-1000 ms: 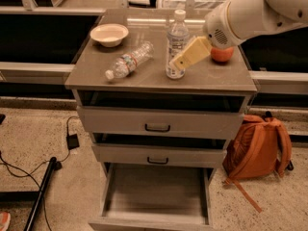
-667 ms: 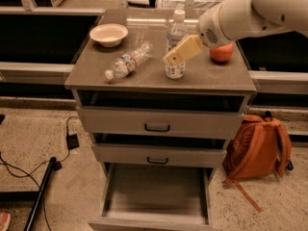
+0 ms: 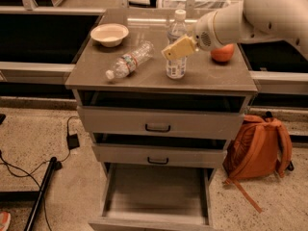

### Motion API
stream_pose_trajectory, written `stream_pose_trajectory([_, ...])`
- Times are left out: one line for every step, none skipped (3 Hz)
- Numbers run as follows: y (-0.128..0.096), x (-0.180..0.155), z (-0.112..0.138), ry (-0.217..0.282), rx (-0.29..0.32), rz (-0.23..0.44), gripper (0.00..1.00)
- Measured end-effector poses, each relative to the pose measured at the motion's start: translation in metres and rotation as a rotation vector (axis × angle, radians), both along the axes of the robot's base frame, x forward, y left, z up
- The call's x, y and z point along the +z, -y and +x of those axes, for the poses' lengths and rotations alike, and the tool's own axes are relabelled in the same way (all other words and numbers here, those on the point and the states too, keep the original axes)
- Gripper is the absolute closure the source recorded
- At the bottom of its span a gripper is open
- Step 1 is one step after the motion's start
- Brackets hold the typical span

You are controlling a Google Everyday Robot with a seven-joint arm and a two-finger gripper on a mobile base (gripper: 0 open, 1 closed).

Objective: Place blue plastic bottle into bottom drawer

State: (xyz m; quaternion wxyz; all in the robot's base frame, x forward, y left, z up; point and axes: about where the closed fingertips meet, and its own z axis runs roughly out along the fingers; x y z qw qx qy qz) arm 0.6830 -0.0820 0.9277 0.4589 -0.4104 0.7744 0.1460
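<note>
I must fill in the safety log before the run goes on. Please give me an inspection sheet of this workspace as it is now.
Surface: grey cabinet top, four things on it.
Job's things: blue bottle upright near the middle of the top; bottom drawer pulled out, nothing seen inside.
Clutter: bowl back left; slim bottle on its side; orange round thing back right, partly behind the arm.
Grippers: tool in front of the blue bottle, about mid height; contact cannot be told.
Cables: corded adapter on the floor, left.
Surroundings: orange backpack on the floor, right of the cabinet.
</note>
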Motion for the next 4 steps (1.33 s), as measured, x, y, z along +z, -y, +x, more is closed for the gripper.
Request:
stream_pose_trajectory([-0.010, 0.000, 0.009, 0.028, 0.038, 0.065, 0.49])
stream_pose_trajectory([-0.022, -0.002, 0.013, 0.064, 0.108, 0.176, 0.72])
stream_pose_trajectory([-0.040, 0.006, -0.009, 0.094, 0.236, 0.259, 0.96])
stream_pose_trajectory([-0.053, 0.015, -0.064, 0.096, 0.388, 0.237, 1.00])
